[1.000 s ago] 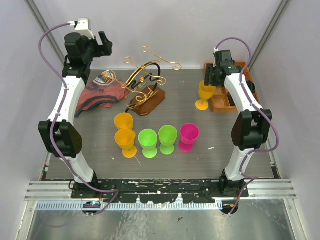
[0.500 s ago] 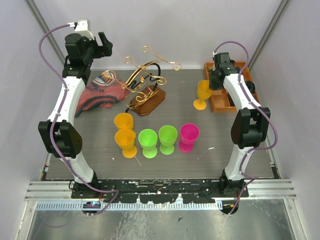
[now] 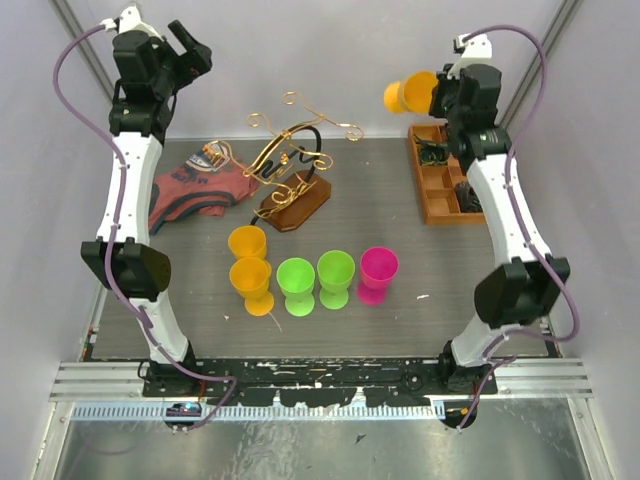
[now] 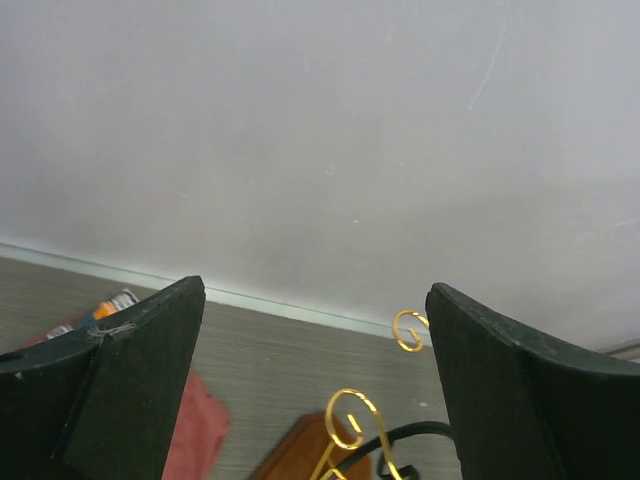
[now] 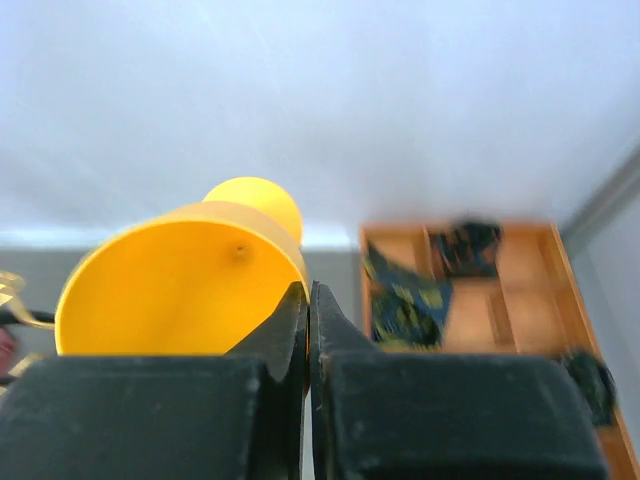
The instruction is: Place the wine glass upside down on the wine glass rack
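Note:
A yellow-orange wine glass [image 3: 405, 95] hangs in the air at the back right, tipped on its side with its foot pointing left. My right gripper [image 3: 440, 92] is shut on its rim. In the right wrist view the bowl [image 5: 180, 280] opens toward the camera, its wall pinched in my right gripper [image 5: 309, 300]. The wine glass rack [image 3: 290, 160], gold wire scrolls on a brown wooden base, stands at the back centre of the table. My left gripper [image 3: 190, 55] is held high at the back left, open and empty [image 4: 315, 290], above the rack's scrolls [image 4: 350, 420].
Two orange glasses [image 3: 250, 275], two green ones [image 3: 296, 280] and a pink one [image 3: 378, 270] stand in the middle of the table. An orange compartment tray [image 3: 445, 190] lies at the back right under the raised arm. A red cloth [image 3: 200, 190] lies left of the rack.
My right gripper shut on the yellow-orange glass beside the tray, then lifted it high and tipped it sideways. The left arm has risen and turned slightly.

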`<control>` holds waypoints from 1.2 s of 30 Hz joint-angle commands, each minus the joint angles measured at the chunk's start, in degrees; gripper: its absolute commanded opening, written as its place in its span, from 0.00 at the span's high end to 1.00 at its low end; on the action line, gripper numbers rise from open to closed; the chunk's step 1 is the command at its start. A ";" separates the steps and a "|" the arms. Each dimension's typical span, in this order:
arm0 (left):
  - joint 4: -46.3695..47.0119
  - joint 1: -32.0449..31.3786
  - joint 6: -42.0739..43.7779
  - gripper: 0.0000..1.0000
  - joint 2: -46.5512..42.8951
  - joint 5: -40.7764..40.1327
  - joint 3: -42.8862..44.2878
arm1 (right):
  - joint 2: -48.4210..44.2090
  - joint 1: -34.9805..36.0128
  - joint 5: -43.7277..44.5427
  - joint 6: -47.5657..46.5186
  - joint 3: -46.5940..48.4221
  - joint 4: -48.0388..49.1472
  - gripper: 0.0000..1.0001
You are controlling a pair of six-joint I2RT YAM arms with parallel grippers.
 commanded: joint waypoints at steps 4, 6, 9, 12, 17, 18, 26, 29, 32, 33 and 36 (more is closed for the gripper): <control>6.74 0.16 -24.59 0.06 -3.33 4.11 -7.70 | -7.61 6.57 -11.43 -2.46 -14.78 56.89 1.00; 11.69 0.09 -32.31 0.09 -3.93 7.10 -10.16 | -3.37 8.50 -14.38 -1.07 -12.45 61.38 1.00; 16.60 0.06 -40.80 0.11 -3.83 11.04 -12.41 | 2.40 11.12 -17.46 1.82 -10.71 72.48 1.00; 21.89 -0.01 -48.34 0.11 -4.31 13.66 -15.49 | 8.51 14.35 -18.73 1.67 -8.76 80.76 1.00; 26.20 -0.01 -54.51 0.11 -6.54 14.63 -19.77 | 15.12 18.47 -18.11 -2.18 -4.09 82.06 1.00; 26.70 -0.01 -55.26 0.11 -7.16 14.72 -20.53 | 15.94 18.83 -17.66 -2.08 -3.40 82.27 1.00; 27.26 -1.65 -56.00 0.11 -7.64 16.05 -21.92 | 20.74 21.91 -16.19 -4.75 -1.69 86.12 1.00; 26.68 -2.69 -55.20 0.12 -7.09 16.69 -22.31 | 21.89 22.85 -16.24 -5.73 -1.02 86.25 1.00; 25.50 -4.19 -53.84 0.16 -6.77 16.29 -23.13 | 22.46 23.45 -16.41 -6.63 -0.49 85.77 1.00; 25.50 -4.68 -53.54 0.17 -6.68 15.93 -23.46 | 22.58 23.66 -16.53 -6.57 -0.45 85.65 1.00; 26.83 -5.72 -53.86 0.20 -5.91 14.99 -23.98 | 22.63 24.13 -16.98 -6.84 -0.84 84.63 1.00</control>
